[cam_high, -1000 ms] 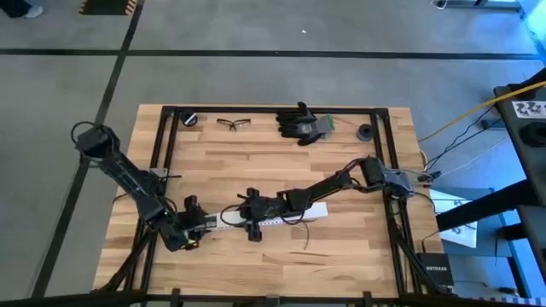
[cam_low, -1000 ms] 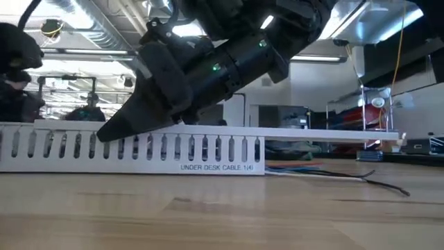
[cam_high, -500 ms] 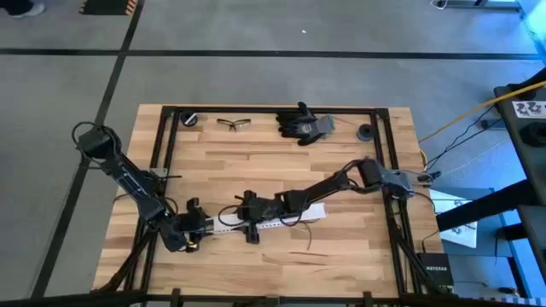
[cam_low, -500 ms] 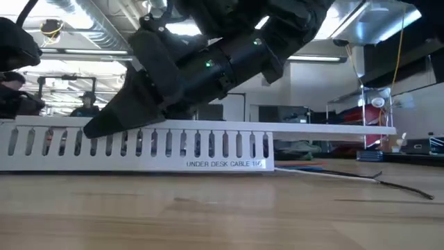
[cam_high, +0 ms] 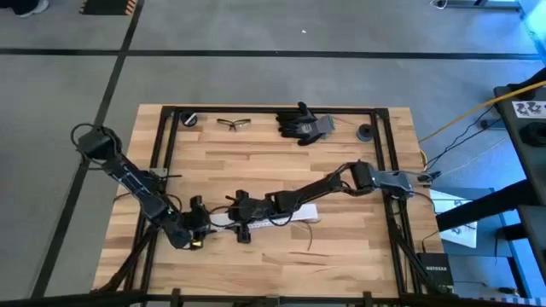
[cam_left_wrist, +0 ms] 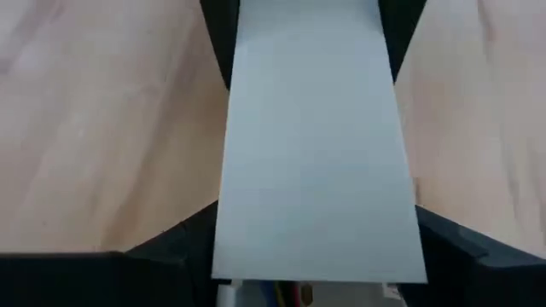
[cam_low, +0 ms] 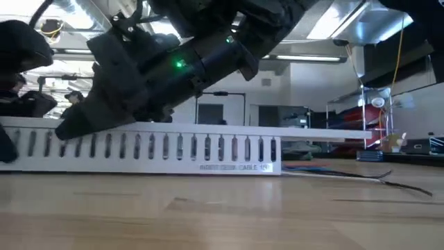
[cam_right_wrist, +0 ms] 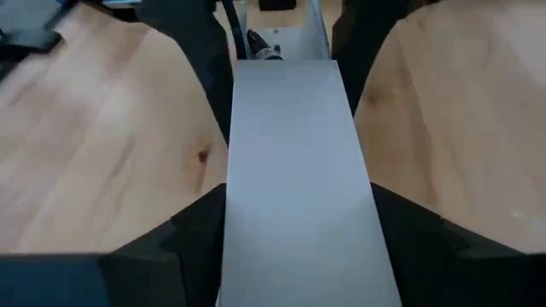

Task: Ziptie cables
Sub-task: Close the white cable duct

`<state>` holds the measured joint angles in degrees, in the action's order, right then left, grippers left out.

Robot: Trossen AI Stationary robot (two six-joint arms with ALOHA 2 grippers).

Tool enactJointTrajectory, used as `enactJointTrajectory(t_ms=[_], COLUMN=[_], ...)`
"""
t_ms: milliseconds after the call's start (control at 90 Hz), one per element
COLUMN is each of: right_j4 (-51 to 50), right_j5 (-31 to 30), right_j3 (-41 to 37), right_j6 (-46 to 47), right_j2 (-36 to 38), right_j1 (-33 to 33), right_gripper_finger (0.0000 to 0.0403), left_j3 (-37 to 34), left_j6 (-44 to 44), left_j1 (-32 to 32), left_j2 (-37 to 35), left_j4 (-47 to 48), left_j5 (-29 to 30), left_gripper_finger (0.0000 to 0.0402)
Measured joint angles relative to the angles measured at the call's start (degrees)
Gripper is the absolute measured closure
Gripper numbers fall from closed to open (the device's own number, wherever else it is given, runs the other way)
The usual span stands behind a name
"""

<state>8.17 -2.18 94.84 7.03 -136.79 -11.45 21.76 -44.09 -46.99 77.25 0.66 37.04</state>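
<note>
Counter (cam_high: 256,145): bare wood is left behind both pincers; the front edge is near them.
Left pincer (cam_high: 205,223): clenched on one end of the white channel strip (cam_high: 223,219).
Right pincer (cam_high: 240,220): clamped across the same strip.
Cables (cam_low: 361,175): laid on the counter to the right of the right pincer, past the strip's far end.
Writing: print on the strip's side is too blurred to be read.

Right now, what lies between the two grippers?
High view: the white channel strip spans from left gripper to right gripper; both wrist views show fingers flanking it.
</note>
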Motion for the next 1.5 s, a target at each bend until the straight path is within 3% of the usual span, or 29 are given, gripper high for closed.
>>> enactJointTrajectory(t_ms=[211,389,556,778,1122,1333,1500], right_j4=[-1.79,-5.76,-7.67,-7.86,-7.80,-7.73,-7.76], right_j5=[-0.35,-0.34,-0.19,0.12,0.16,-0.14,-0.01], right_j3=[0.08,0.06,-0.01,-0.10,-0.16,-0.21,-0.23], right_j6=[-0.19,-1.65,-1.81,-2.69,-2.78,-2.80,-2.84], right_j2=[0.27,1.06,1.74,1.84,1.84,1.81,1.81], right_j1=[-0.03,0.05,0.10,0.25,0.27,0.27,0.29], right_gripper_finger=[0.0178,0.0178,0.0178,0.0178,0.0178,0.0178,0.0178], left_j3=[0.42,0.54,4.83,9.25,2.59,1.51,6.78], left_j6=[3.31,12.54,13.76,2.71,-15.40,-16.97,-12.57], left_j1=[4.50,9.41,10.38,4.57,-8.05,-9.88,-9.67], left_j2=[-0.26,-0.22,-2.29,-9.33,-11.21,-11.26,-13.92], left_j4=[-2.19,-6.86,3.64,21.20,20.86,21.11,26.66], left_j5=[-0.87,-3.25,-6.59,-6.99,0.25,1.80,3.08], left_gripper_finger=[0.0133,0.0111,0.0109,0.0109,0.0109,0.0109,0.0109])
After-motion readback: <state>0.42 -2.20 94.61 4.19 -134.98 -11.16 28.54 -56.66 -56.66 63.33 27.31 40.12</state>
